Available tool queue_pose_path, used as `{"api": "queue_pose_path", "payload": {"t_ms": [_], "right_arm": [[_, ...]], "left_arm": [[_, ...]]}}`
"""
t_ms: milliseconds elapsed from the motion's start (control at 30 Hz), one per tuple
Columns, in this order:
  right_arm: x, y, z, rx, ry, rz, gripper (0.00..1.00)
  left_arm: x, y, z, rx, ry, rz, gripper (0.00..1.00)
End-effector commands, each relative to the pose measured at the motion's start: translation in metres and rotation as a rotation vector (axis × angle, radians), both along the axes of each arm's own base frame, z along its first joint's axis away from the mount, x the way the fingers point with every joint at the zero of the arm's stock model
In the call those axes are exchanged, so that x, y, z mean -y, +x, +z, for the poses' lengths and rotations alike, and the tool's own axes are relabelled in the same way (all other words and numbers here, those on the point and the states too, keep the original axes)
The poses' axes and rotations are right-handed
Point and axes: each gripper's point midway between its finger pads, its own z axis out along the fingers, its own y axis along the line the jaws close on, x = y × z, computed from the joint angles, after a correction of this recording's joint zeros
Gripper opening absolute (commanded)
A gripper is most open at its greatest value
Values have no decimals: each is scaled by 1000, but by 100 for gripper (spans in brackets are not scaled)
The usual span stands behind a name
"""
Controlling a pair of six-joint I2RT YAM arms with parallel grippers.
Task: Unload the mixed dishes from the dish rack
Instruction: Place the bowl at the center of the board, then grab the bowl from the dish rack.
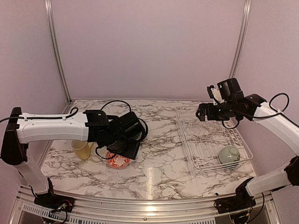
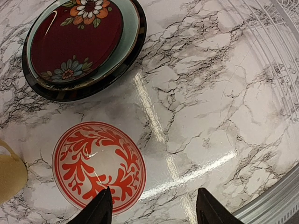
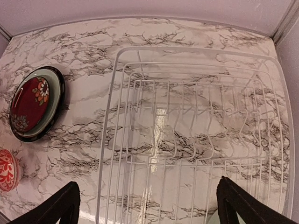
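The left claw (image 2: 153, 198) stood low over the tabletop (image 1: 163, 158) at about 8 o'clock. Its fingers (image 2: 100, 212) were parted, with bare marble and part of the red-rimmed bowl below them and nothing in hold. The right claw (image 3: 147, 184) hung fully spread and empty above the 12 o'clock end of the dish rack (image 1: 205, 140), which sat at 3 o'clock on the tabletop.

The rack looked the likeliest source of trouble. It seemed light and sat loose on glossy marble. A widely spread finger catching one of its tines (image 3: 169, 116) on the way down could drag or tip the whole basket.

The stacked plates (image 2: 79, 42), three deep, lay at 12 o'clock from the left claw. A careless sideways swing of that arm could nudge the top plate off.

The red-rimmed bowl (image 2: 98, 165) rested on the tabletop partly below the left claw's 9 o'clock finger, and I could not tell whether they touched. A rise that was not straight up could clip its rim and send it skidding.

The pale green bowl (image 1: 229, 154), the only dish seen in the rack, sat at the rack's 5 o'clock corner, apparently upturned. Its rounded glazed wall could squirt out of a two-finger pinch.

The yellow mug (image 1: 81, 149) stood near, at 9 o'clock from the red-rimmed bowl, in the path of any such skid.
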Motion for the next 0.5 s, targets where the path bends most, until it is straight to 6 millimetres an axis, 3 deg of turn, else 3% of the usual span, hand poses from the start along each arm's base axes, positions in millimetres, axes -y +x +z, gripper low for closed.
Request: {"api": "queue_pose_path", "payload": {"t_ms": [0, 167, 300, 467], "right_arm": [[60, -36, -28, -167, -187, -213, 98], [110, -57, -57, -323, -232, -352, 99], [118, -75, -77, -443, -261, -376, 98], [117, -88, -98, -563, -273, -391, 95]], "left_arm": [[11, 4, 31, 58, -126, -36, 64], [10, 19, 86, 180, -291, -38, 67], [1, 23, 125, 261, -452, -30, 70], [-19, 27, 144, 306, -531, -12, 73]]}}
